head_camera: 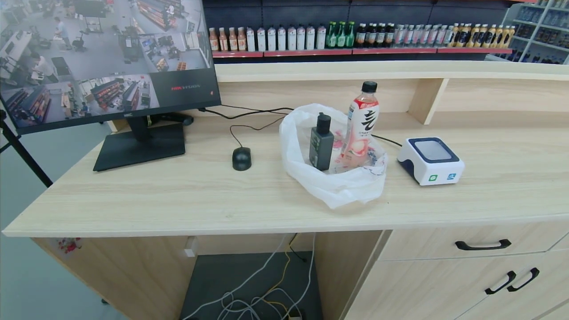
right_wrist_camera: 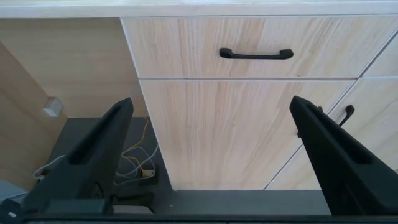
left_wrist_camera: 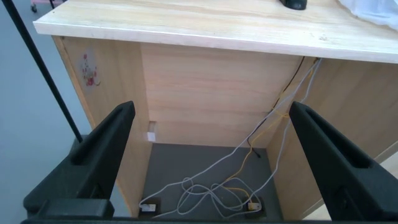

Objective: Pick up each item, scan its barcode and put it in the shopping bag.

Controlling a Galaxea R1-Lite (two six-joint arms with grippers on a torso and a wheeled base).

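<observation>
Your left gripper (left_wrist_camera: 211,111) hangs with its two black fingers spread wide and nothing between them. It sits low, in front of the open bay under the pale wooden counter (head_camera: 178,200), where loose cables (left_wrist_camera: 217,186) lie. Your right gripper (right_wrist_camera: 211,106) is likewise spread and empty, facing a drawer front with a black bar handle (right_wrist_camera: 255,54).

Up on the counter, both items stand upright inside the crumpled white thin-plastic shopping bag (head_camera: 331,189). One is a dark flat-sided bottle with a pump-style cap (head_camera: 321,149). Just beside it is a tall clear drink bottle with a pink-and-white label and black cap (head_camera: 361,129). The white box scanner with a dark-rimmed window (head_camera: 430,161) sits just beside the bag, towards the robot's right.

Little looks left to do. If you must lift either item, expect the drink bottle to be heavier and its label slick, so take it across the body below the shoulder. The dark bottle looks stiff, so pinch its narrow sides. The bag is limp and will likely drag along.
</observation>
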